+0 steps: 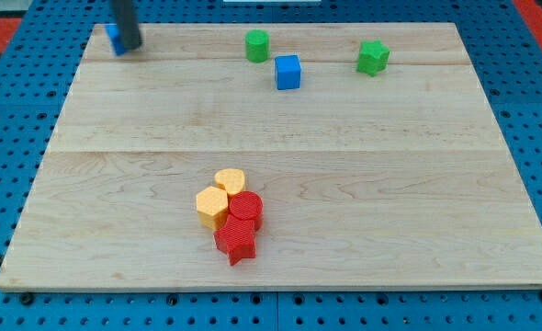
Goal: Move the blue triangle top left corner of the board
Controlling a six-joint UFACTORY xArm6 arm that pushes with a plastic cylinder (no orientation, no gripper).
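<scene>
The blue triangle [113, 37] lies at the board's top left corner, mostly hidden behind my rod; only a small blue part shows on the rod's left side. My tip [131, 47] rests on the board right against that block, on its right side. The rod rises out of the view's top.
A green cylinder [257, 45], a blue cube [287, 72] and a green star-like block [373, 57] sit near the top edge. A cluster of two yellow blocks [218, 196], a red cylinder [246, 208] and a red star [236, 241] lies at bottom centre. The wooden board [390, 184] lies on a blue pegboard.
</scene>
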